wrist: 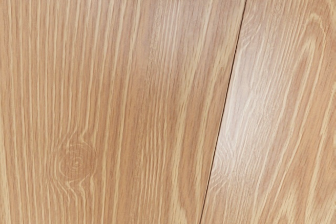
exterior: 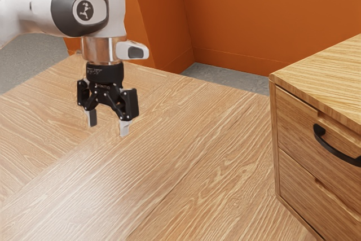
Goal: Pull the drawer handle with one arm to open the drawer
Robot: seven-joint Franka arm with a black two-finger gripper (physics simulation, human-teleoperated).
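My claw (exterior: 108, 123) hangs wide, empty, well apart from the handle (exterior: 338, 153). I'd turn level, straddle it, then pull straight.

Upper drawer (exterior: 299, 118): light wood front, just under the cabinet (exterior: 330, 69) top, appears shut. Black curved handle (exterior: 333, 149) lies horizontally across the drawer front.

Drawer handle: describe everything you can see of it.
The drawer handle is a black curved bar, bowed outward from the upper drawer front of the wooden cabinet at the exterior view's right edge. One end attaches visibly; the other runs off the picture. Nothing touches it; the open gripper hangs apart, over the table.
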